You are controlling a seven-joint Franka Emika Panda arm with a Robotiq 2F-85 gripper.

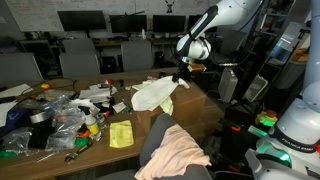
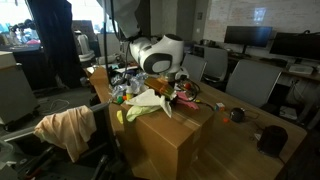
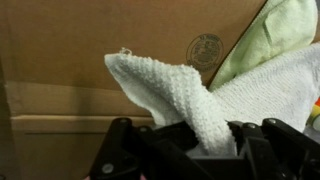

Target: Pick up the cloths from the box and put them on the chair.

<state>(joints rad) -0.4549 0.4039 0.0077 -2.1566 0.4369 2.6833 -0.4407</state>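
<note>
My gripper (image 1: 181, 73) (image 2: 166, 84) hangs over the cardboard box (image 1: 195, 110) (image 2: 165, 135) and is shut on a white knitted cloth (image 3: 185, 95), which runs down between the fingers (image 3: 198, 150) in the wrist view. A pale yellow-green cloth (image 1: 152, 95) (image 2: 148, 101) (image 3: 265, 35) drapes over the box's edge beside it. A peach cloth (image 1: 175, 152) (image 2: 66, 129) lies over the chair (image 1: 165, 140) (image 2: 95, 130) next to the box.
A cluttered wooden table (image 1: 100, 135) behind the box holds bags, bottles and a small yellow cloth (image 1: 121, 134). Office chairs (image 2: 250, 82) and monitors stand around. My own base (image 1: 290, 130) is close at one side.
</note>
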